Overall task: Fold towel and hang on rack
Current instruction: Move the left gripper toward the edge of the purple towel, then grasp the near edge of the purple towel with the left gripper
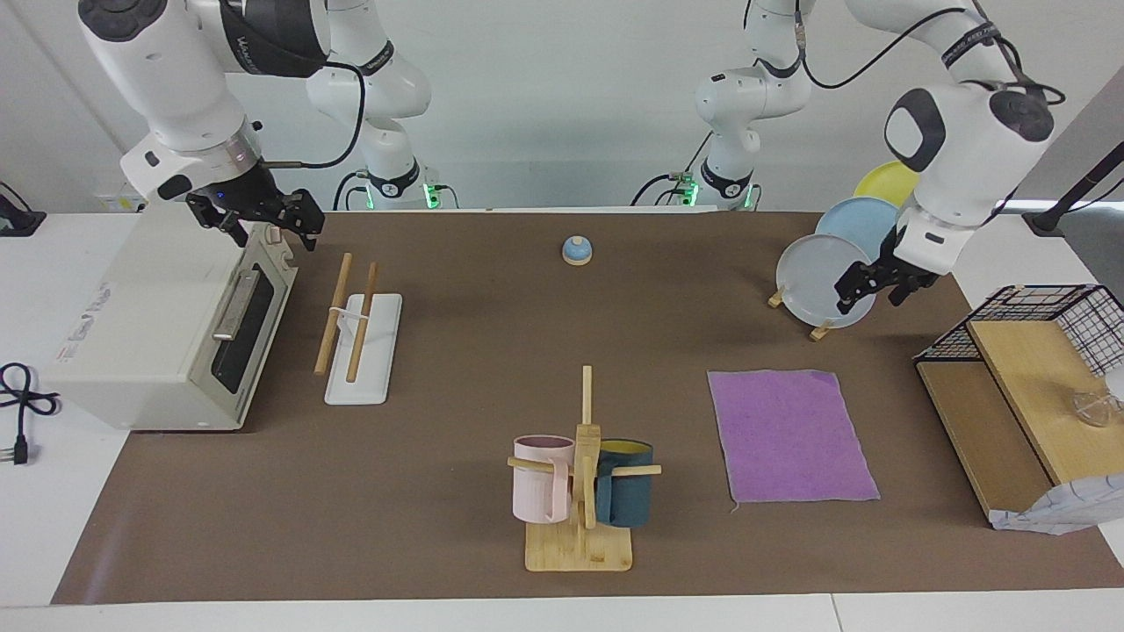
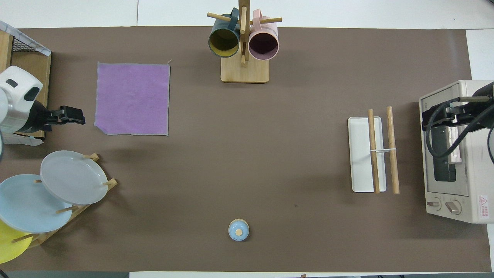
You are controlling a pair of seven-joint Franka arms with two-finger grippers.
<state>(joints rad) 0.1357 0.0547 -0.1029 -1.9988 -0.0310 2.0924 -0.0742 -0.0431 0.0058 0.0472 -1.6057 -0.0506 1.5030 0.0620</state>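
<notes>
From the facing view, the towel (image 1: 791, 435) is lying flat, purple face up, toward the left arm's end of the table; the left gripper (image 1: 873, 291) is hanging released over the brown mat (image 1: 457, 491) beside the grey plate (image 1: 817, 279); the right gripper (image 1: 256, 218) is waiting released over the toaster oven (image 1: 167, 333); from overhead, the left gripper (image 2: 74, 116) is sitting just beside the towel (image 2: 132, 99), not touching it; the rack (image 2: 371, 153) is standing beside the toaster oven (image 2: 455, 154), well apart from the towel.
</notes>
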